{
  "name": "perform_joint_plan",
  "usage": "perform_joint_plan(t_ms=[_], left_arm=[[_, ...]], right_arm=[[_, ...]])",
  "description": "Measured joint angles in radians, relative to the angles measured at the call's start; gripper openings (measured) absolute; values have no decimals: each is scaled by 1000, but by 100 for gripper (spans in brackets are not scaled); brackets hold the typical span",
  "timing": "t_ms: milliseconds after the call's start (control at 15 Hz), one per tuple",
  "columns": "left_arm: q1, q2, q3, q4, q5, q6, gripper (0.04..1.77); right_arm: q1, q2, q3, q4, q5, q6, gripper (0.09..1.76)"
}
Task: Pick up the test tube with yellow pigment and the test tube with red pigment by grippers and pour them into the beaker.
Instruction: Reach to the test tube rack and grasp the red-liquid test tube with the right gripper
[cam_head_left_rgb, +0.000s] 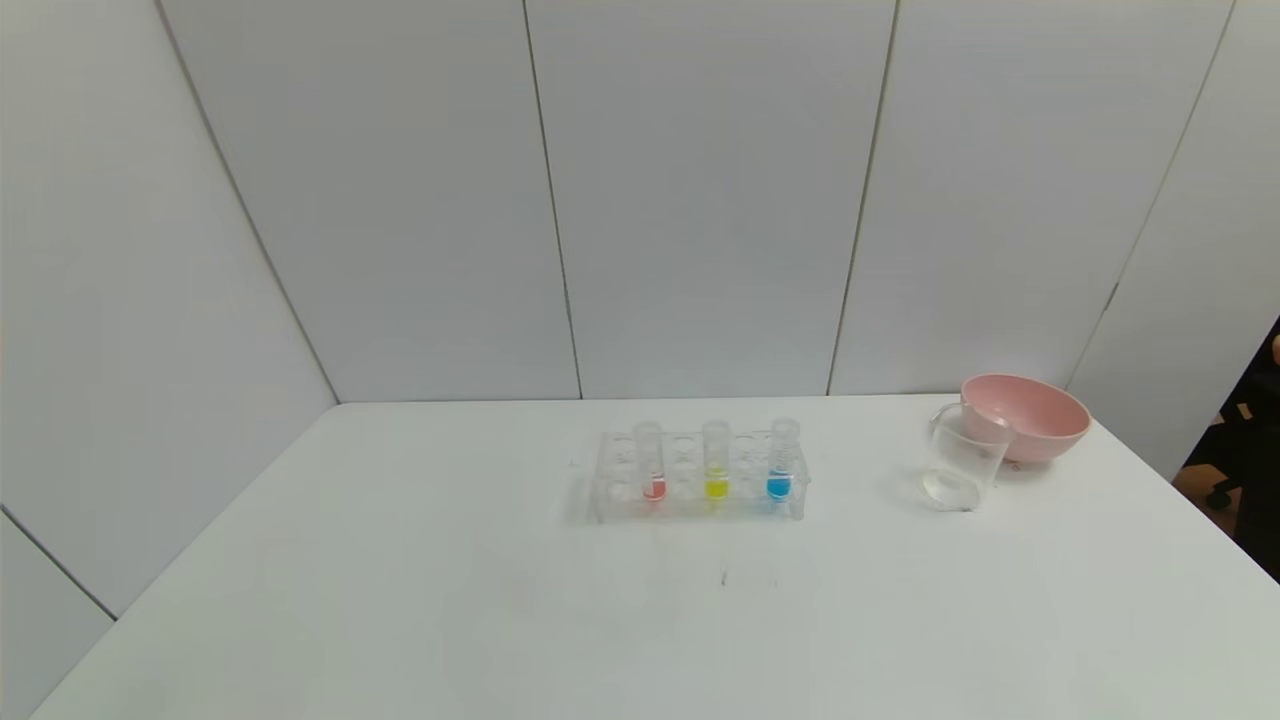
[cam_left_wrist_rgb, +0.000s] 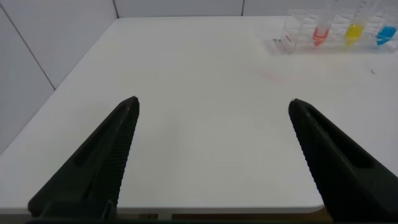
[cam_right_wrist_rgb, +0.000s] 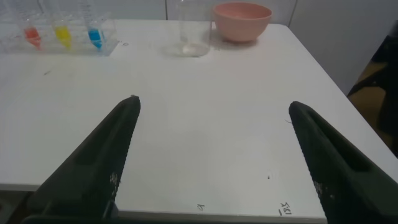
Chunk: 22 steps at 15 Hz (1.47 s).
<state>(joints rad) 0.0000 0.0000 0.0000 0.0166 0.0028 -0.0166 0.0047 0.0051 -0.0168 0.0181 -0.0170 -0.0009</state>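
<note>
White table (cam_head_left_rgb: 400, 600), both grippers' jaws spread above near edge

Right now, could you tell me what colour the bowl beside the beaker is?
The bowl is pink; the head view shows it best.

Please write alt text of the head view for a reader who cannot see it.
A clear rack at the middle of a white table holds three upright tubes: red tube, yellow tube, blue tube. To the right, a beaker stands before a pink bowl. No gripper shows.
</note>
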Motion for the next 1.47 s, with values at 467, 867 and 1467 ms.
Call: perform_joint_plan(t_ms=[467, 867, 1467], left_arm=[[0, 0, 0, 0, 0, 0, 172], [0, 0, 0, 0, 0, 0, 172], [0, 0, 0, 0, 0, 0, 172]], right_arm=[[15, 181, -160, 13, -38, 40, 171], [27, 447, -281, -13, 12, 42, 171], [71, 960, -376, -364, 93, 43, 171]])
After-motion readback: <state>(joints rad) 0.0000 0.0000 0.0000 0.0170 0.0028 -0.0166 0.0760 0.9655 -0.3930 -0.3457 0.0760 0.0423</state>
